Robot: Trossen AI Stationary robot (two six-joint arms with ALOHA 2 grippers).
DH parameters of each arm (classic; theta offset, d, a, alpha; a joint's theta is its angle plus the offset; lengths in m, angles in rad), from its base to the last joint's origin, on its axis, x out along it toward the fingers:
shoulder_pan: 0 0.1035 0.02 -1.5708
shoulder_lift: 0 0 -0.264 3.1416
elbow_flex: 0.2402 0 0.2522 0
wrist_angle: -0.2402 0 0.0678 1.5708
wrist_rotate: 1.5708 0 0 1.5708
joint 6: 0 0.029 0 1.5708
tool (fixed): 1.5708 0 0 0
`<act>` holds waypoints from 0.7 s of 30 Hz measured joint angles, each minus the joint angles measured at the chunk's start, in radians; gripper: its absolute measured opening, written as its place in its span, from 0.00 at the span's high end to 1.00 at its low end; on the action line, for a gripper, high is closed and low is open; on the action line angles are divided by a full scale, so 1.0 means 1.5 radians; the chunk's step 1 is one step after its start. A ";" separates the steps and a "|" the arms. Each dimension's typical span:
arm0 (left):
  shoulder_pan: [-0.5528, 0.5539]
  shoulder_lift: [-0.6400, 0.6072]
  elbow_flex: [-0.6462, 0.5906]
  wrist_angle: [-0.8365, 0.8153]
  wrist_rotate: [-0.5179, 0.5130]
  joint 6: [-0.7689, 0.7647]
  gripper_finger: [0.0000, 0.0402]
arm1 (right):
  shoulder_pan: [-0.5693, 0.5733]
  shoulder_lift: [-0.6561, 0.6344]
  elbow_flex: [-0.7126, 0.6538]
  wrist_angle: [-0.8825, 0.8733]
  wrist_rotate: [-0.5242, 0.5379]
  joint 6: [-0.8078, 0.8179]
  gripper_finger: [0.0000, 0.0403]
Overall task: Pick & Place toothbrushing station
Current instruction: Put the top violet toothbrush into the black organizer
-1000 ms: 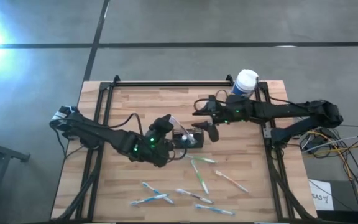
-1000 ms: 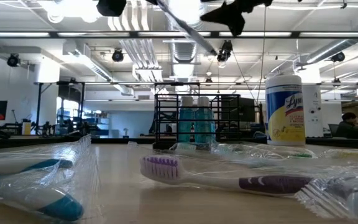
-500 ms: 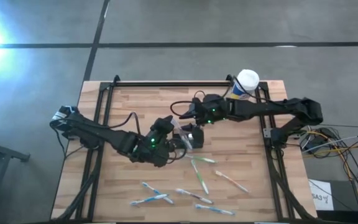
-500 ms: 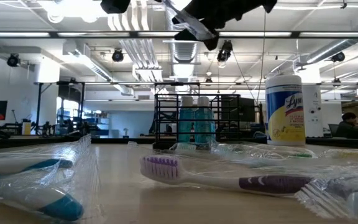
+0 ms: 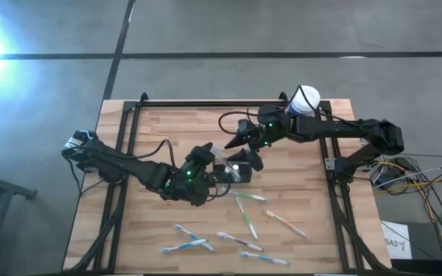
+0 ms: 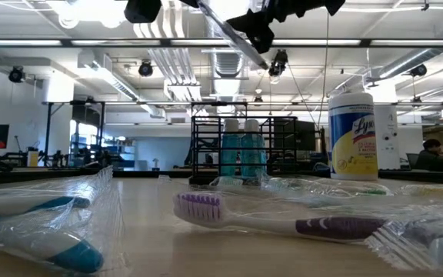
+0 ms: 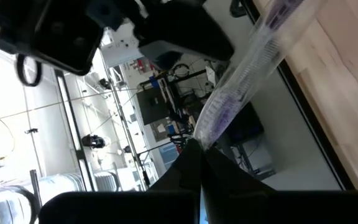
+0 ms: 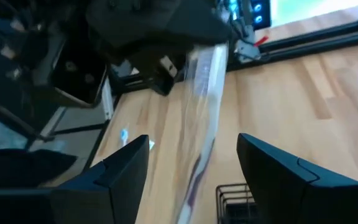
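Now the right arm sits a little farther back on the table than half a second ago: its elbow has swung out toward 3 o'clock and the right gripper has drawn off toward 1 o'clock from the centre. Its jaws stand wide apart and hold nothing. In its wrist view the two fingers flank a wrapped toothbrush without touching it.

The left arm has hardly shifted. The left gripper, just at 9 o'clock of the table's centre, is clamped tight on the high end of that toothbrush, which slants down toward the right gripper. Purple bristles show through the wrap in the left wrist view.

The station stands at the centre, right beside the left gripper and below the right one, untouched by either. Other wrapped toothbrushes lie toward 5 and 6 o'clock, and a wipes canister stands at 1 o'clock.

Judging by this, a hand-over or regrasp of the toothbrush is being lined up, and no toothbrush has yet gone into the station.
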State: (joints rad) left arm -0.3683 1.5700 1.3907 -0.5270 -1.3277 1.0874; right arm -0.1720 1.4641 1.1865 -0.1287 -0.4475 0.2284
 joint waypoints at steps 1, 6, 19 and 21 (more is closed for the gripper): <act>0.000 0.000 0.000 0.001 0.000 0.000 1.00 | -0.001 0.004 -0.001 0.000 -0.004 0.001 0.40; 0.000 0.000 0.000 0.003 0.000 0.000 1.00 | -0.015 0.022 -0.010 0.003 -0.017 0.017 0.40; 0.005 0.000 -0.003 0.019 0.015 0.007 1.00 | -0.018 0.061 -0.010 0.095 -0.050 0.024 0.48; 0.005 0.000 -0.003 0.023 0.018 0.010 1.00 | -0.018 0.061 -0.011 0.095 -0.056 0.022 0.50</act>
State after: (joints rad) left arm -0.3611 1.5701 1.3869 -0.4927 -1.3014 1.1023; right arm -0.1993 1.5555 1.1704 0.0139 -0.5315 0.2609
